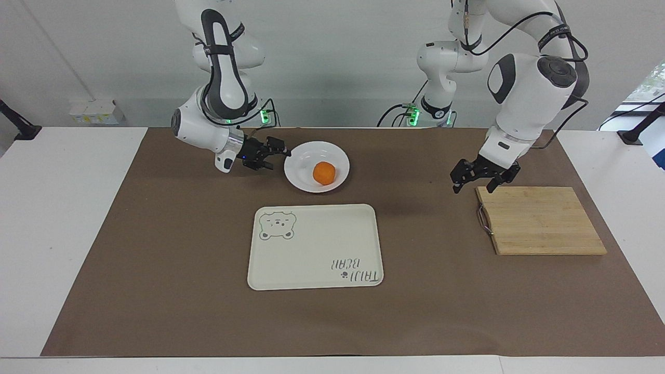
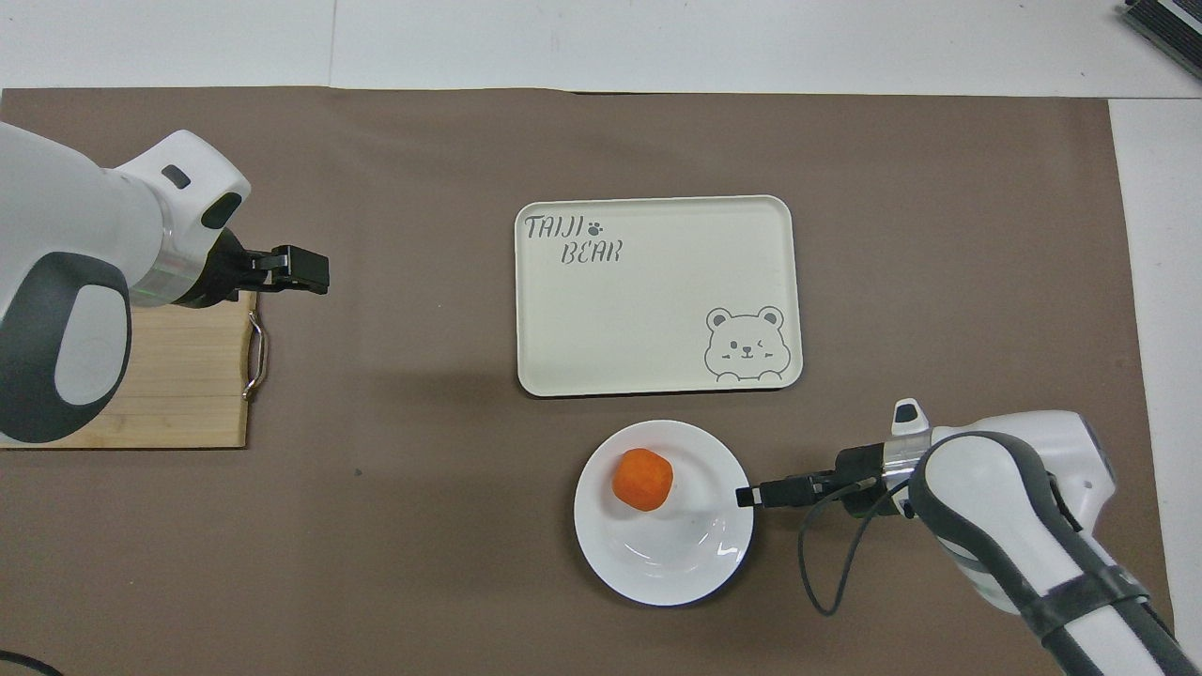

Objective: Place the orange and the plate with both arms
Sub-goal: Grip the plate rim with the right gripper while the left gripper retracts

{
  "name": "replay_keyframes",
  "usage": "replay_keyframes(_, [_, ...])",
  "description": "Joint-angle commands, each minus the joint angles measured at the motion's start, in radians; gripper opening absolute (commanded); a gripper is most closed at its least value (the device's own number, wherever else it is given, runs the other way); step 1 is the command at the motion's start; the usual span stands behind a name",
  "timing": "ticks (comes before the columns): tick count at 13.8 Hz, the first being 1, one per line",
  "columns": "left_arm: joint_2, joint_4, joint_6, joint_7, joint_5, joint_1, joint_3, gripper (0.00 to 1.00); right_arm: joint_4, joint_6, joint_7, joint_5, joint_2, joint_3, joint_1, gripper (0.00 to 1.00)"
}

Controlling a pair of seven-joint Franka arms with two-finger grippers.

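Small round orange fruit (image 1: 324,173) sat in glossy white round plate (image 1: 311,187) nr robots; right end effector (image 1: 283,152) wide-open at rim, prob. for grabbing; left end effector (image 1: 481,179) open, empty, over wooden board (image 1: 540,221) edge.

White glossy plate (image 1: 317,167), round, shallow, raised rim, sits flat on the brown mat, just beside the cream bear tray (image 1: 315,246), nearer the robots. Small bright orange (image 1: 324,173) rests inside the plate, off-centre, toward the tray.
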Motion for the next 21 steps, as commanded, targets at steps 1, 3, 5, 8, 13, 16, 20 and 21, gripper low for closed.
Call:
replay_keyframes(1, [-0.001, 0.017, -0.018, 0.007, 0.022, -0.008, 0.003, 1.0, -0.025, 0.038, -0.049, 0.092, 0.034, 0.0, 0.031, 1.0])
replay_keyframes(3, [-0.001, 0.017, -0.02, 0.007, 0.02, -0.005, 0.006, 1.0, -0.035, 0.047, -0.046, 0.131, 0.035, 0.0, 0.042, 1.0])
replay_keyframes(5, [0.007, 0.037, -0.021, 0.017, 0.022, -0.003, 0.013, 1.0, -0.035, 0.062, -0.04, 0.155, 0.034, 0.0, 0.065, 1.0])
replay_keyframes(8, [0.002, 0.057, -0.067, 0.158, 0.02, -0.012, 0.093, 1.0, -0.048, 0.093, -0.035, 0.206, 0.041, 0.0, 0.099, 0.53])
replay_keyframes(13, [-0.013, 0.165, -0.245, 0.237, 0.034, -0.057, 0.209, 1.0, -0.044, 0.099, -0.033, 0.206, 0.051, 0.0, 0.102, 0.0])
replay_keyframes(16, [-0.028, 0.231, -0.365, 0.28, 0.069, -0.052, 0.209, 1.0, -0.032, 0.091, -0.07, 0.205, 0.06, 0.0, 0.1, 0.0])
replay_keyframes(20, [-0.052, 0.221, -0.356, 0.298, 0.065, -0.049, 0.207, 1.0, 0.025, 0.074, -0.112, 0.194, 0.051, -0.002, 0.097, 0.0])
replay_keyframes(21, [-0.052, 0.221, -0.356, 0.298, 0.065, -0.049, 0.207, 1.0, 0.04, 0.073, -0.113, 0.189, 0.048, 0.0, 0.099, 0.0])
